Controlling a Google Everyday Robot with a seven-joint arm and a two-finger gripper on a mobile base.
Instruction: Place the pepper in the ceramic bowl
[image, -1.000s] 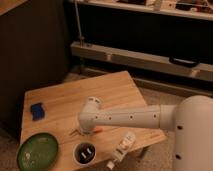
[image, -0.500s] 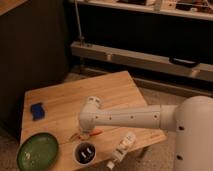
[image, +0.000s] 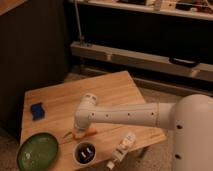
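The pepper is a thin orange-red strip held in the gripper just above the wooden table, at the end of my white arm. The gripper is at the arm's lower end, closed on the pepper, between the green bowl and the small dark cup. The ceramic bowl is wide, shallow and green, at the table's front left corner, a short way left of the gripper. It holds nothing that I can see.
A small dark cup with a white rim stands just in front of the gripper. A white bottle lies on its side at the front right edge. A blue block sits at the left. Dark shelving stands behind the table.
The gripper has closed on the pepper. The bowl, cup, bottle and block have not moved.
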